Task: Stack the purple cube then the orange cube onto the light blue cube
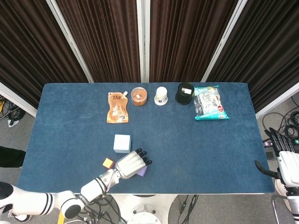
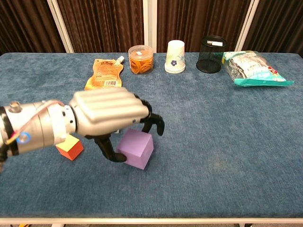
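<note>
Left hand (image 2: pixel 108 116) grips purple cube (image 2: pixel 137 150) (tilted).

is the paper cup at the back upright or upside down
Upside down: the paper cup stands with its wider rim on the table, narrower base on top.

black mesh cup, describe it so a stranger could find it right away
Look along the far edge of the blue table, where a row of items stands. The black mesh cup sits between the white paper cup and the snack bag, the row's only dark, see-through container.
</note>
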Tool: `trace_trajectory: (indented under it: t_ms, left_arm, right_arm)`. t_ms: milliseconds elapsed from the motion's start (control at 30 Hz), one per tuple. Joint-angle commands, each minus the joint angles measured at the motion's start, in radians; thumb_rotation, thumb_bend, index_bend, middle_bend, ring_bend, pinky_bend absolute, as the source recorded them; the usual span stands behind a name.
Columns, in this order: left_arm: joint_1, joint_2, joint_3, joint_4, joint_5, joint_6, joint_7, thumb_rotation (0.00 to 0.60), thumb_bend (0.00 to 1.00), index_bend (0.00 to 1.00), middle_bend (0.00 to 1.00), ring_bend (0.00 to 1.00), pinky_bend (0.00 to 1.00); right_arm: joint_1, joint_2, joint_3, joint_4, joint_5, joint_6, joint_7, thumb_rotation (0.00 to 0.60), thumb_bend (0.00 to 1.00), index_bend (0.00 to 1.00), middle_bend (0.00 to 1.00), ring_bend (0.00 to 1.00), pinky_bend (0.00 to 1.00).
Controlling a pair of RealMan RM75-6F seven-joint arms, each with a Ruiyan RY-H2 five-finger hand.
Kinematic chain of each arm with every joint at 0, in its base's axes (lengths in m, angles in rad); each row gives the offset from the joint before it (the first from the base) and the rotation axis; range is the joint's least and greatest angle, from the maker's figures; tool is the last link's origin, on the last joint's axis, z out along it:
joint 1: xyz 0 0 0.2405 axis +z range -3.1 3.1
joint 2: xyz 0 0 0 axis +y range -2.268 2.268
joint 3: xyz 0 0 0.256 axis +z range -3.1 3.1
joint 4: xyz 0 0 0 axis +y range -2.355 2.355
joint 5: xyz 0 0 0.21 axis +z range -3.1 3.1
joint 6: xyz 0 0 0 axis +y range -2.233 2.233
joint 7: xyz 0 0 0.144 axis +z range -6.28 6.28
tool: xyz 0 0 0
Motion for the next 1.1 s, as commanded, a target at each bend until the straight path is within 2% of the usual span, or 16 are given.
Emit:
trace_trajectory:
  t_ms: [33,233,400,600,833,1100]
  left_arm:
    - [-0.019,0.069,-0.032,-0.087,-0.064,0.016,0.054,0.6,0.26,0.34,0.54,0.25,0.27]
    - [-0.058,0.18,-0.098,-0.186,-0.199,0.037,0.101,0.6,0.26,0.36,0.55,0.25,0.27]
    - [-0.108,0.287,-0.163,-0.225,-0.383,0.036,0.097,0.6,0.27,0.39,0.57,0.26,0.27]
    - [-0.146,0.322,-0.143,-0.192,-0.516,0.05,0.097,0.6,0.27,0.39,0.57,0.26,0.27]
    - [-0.159,0.291,-0.083,-0.102,-0.498,0.042,0.065,0.6,0.27,0.39,0.57,0.26,0.27]
    - [-0.15,0.245,-0.032,-0.061,-0.383,0.04,0.004,0.6,0.27,0.39,0.57,0.26,0.26]
  right_arm:
    - [-0.001,0.001,0.0,-0.001,-0.003,0.002,0.001,0.6,0.18,0.0,0.0,0.0,0.0]
    - [0.001,-0.002,-0.003,-0.002,-0.006,-0.001,-0.007,0.6,0.18,0.0,0.0,0.0,0.0]
    - [0.003,-0.007,-0.003,-0.004,-0.004,-0.005,-0.024,0.6,0.18,0.0,0.0,0.0,0.0]
    - [0.006,-0.013,-0.004,-0.009,-0.003,-0.01,-0.043,0.6,0.18,0.0,0.0,0.0,0.0]
    - [0.011,-0.019,-0.004,-0.01,0.002,-0.017,-0.062,0.6,0.18,0.0,0.0,0.0,0.0]
    - [0.021,-0.018,-0.003,-0.011,0.015,-0.04,-0.062,0.6,0.18,0.0,0.0,0.0,0.0]
